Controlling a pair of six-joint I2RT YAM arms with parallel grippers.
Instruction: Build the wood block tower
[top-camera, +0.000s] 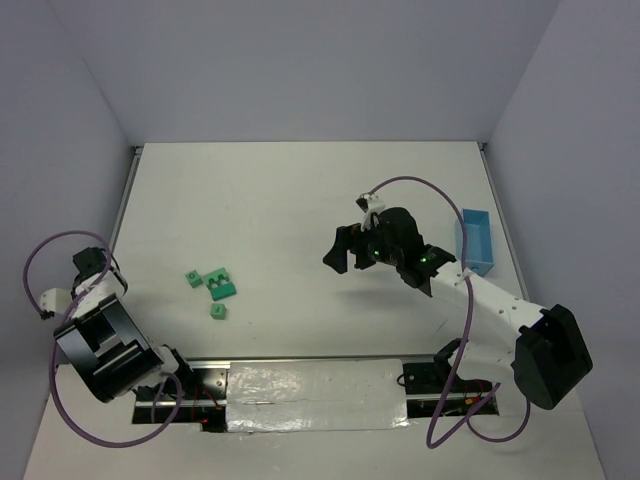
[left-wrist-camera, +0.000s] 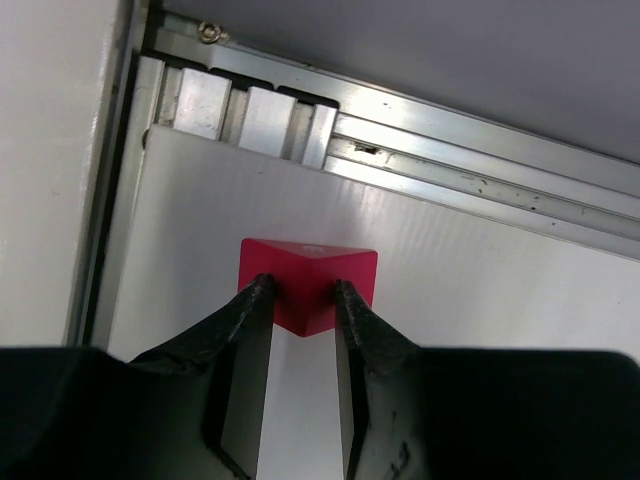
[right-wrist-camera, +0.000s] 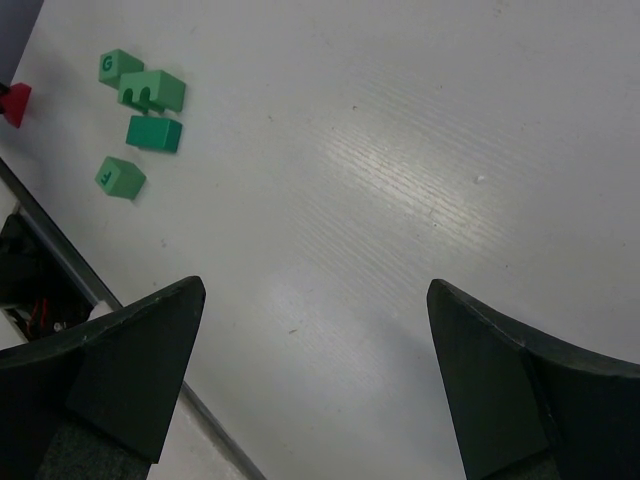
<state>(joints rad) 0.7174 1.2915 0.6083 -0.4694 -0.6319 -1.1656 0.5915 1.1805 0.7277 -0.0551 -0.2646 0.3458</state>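
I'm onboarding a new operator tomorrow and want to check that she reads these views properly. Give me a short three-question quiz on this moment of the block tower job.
1. True or false: the left jaws are shut on the red wedge.
2. How many green blocks lie on the table? A) two B) four C) six
3. Fill in: the right jaws stand ____ and hold nothing.
Key: 1 true; 2 B; 3 open.
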